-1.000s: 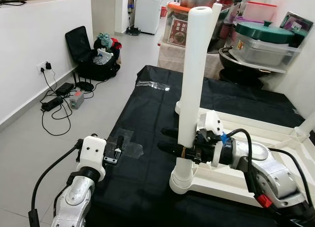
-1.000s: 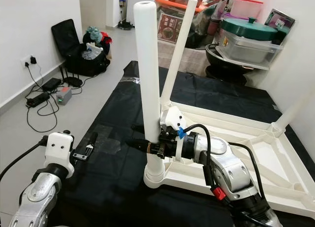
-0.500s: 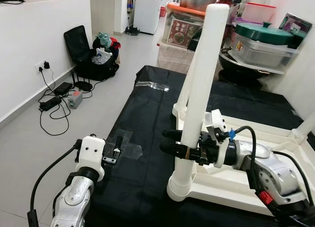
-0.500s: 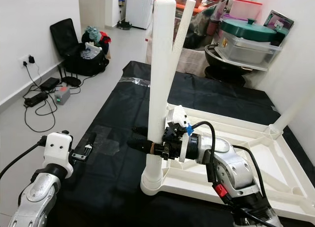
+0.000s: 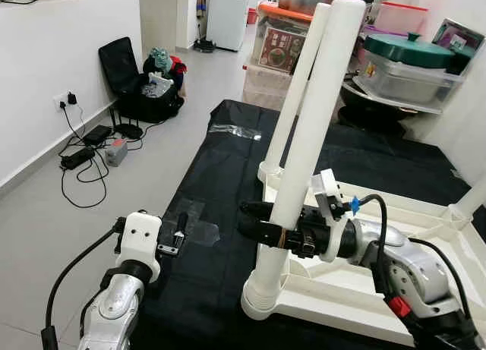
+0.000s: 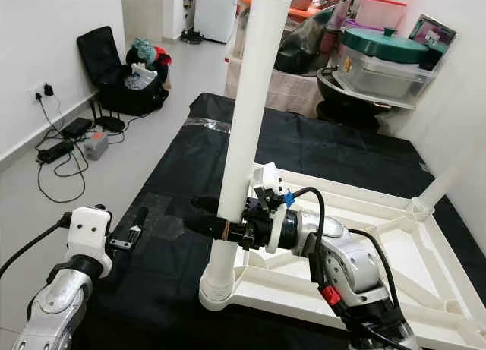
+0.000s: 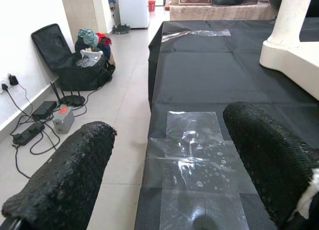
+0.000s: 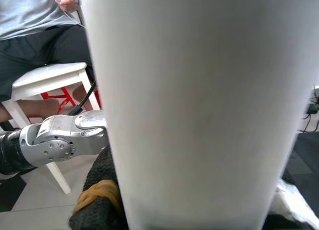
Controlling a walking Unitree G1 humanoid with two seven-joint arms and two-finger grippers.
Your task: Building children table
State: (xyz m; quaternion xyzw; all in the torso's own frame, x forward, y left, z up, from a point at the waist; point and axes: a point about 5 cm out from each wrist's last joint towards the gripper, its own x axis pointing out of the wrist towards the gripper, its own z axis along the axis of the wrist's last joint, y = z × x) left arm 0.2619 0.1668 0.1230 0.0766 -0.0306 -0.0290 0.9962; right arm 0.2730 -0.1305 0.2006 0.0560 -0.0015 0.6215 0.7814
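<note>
- My right gripper (image 5: 258, 222) clamped on tilted white table leg (image 5: 307, 137), seated in tabletop (image 5: 425, 304) corner socket.
- Left gripper (image 5: 181, 227) fingers apart, 9 o'clock, over black cloth (image 5: 228, 160).

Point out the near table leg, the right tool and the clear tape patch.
near table leg (image 5: 315, 130), left eye view, mid shaft.
right tool (image 5: 254, 221), left eye view, between fingertips.
clear tape patch (image 7: 192, 152), left wrist view, centre.

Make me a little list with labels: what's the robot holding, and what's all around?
Holding: right gripper shut on near white table leg, which leans in its corner socket
Table: upside-down white table frame on black cloth
Other leg: far leg fitted
Left gripper: jaws open over clear tape patch
</note>
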